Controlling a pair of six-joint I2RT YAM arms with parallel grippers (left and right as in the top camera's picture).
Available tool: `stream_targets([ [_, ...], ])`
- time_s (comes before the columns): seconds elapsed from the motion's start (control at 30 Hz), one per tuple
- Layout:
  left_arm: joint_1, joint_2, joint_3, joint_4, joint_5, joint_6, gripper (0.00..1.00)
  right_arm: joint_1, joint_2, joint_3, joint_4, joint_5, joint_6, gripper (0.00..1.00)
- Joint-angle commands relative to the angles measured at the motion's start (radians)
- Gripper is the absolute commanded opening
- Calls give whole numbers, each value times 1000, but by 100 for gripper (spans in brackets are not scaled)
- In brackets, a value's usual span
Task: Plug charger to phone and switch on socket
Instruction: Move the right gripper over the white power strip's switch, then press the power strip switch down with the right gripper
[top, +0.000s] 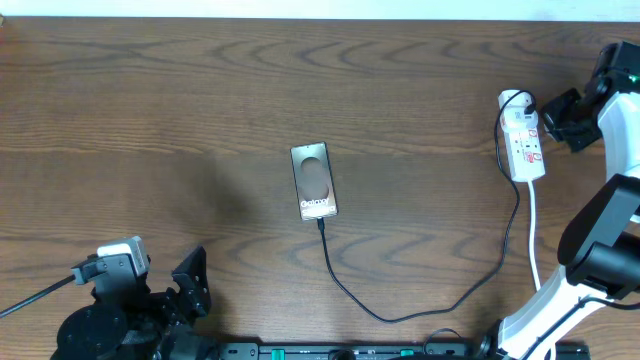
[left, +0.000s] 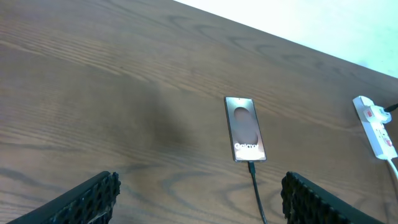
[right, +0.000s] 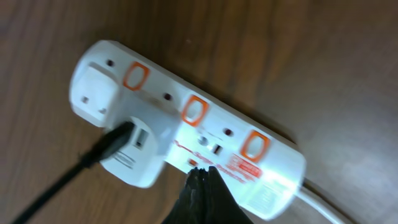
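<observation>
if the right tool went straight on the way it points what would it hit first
The socket. The shut right tool points at its white top, just below the middle red switch. It may be touching the socket at this moment; depth is unclear in the wrist view.

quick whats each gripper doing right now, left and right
Left gripper: open, holding nothing.
Right gripper: shut, holding nothing, tips at the socket.

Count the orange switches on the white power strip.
3 switches in a row along the socket: one by the plugged white adapter, one mid-strip, one at the other end. The right tool hides part of one edge.
</observation>
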Motion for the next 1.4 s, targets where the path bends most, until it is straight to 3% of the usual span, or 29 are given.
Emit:
stream_targets([
  [0.0,-4,-3,-3,-2,1,-9,85,-6,33,24,21,-34,-13,1],
  [1.0,-4,-3,-3,-2,1,-9,85,-8,177,24,114,-126,54,1],
  [1.37,-4,-3,-3,-2,1,-9,85,15,232,24,95,-190,-64,1],
])
